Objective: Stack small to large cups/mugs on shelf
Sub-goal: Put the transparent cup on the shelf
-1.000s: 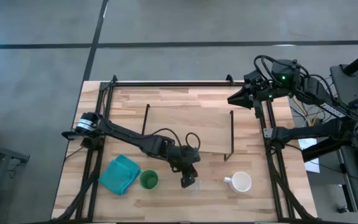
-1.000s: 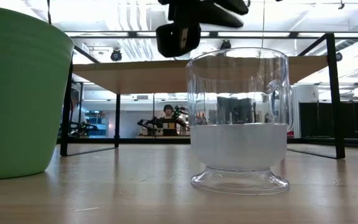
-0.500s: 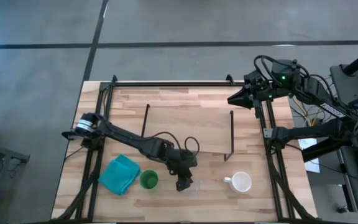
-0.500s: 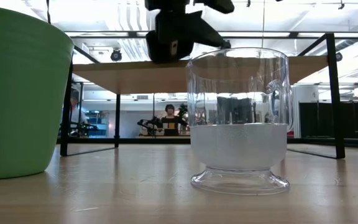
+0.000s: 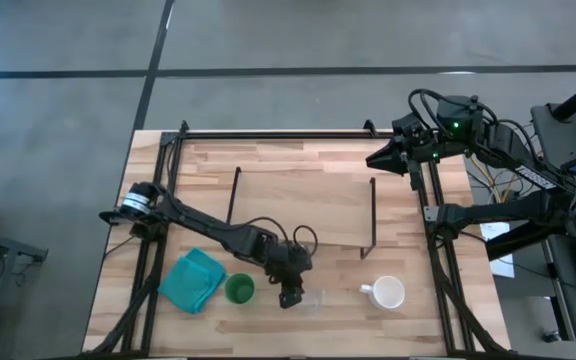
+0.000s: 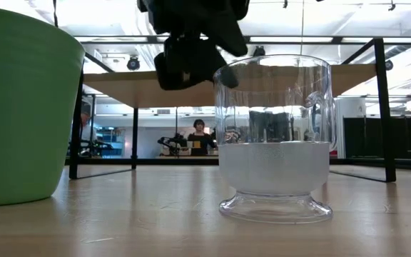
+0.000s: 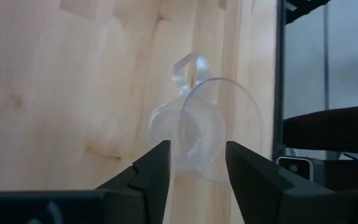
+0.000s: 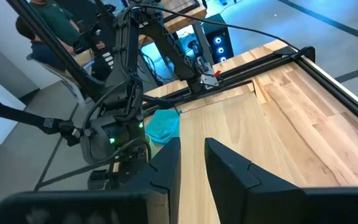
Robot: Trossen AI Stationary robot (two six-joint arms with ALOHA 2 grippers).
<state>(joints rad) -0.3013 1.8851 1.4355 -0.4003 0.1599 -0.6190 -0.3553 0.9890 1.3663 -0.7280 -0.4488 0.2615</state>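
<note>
High view: left gripper (image 5: 290, 294) low over table's front edge, fingers apart, clear glass cup (image 5: 313, 298) just beside its tip, upright on table, ungripped. Green cup (image 5: 239, 289) close on gripper's other side; white mug (image 5: 386, 293) farther past glass. Shelf (image 5: 303, 208) behind gripper, bare. Right gripper (image 5: 380, 158) parked at far corner, fingers slightly apart, holding nothing.

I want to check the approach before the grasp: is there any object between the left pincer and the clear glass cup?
Nothing visible stands between them. The left pincer is open and points straight at the clear glass cup, with only bare tabletop around it. The green cup stands off to the side, out of this path.
</note>
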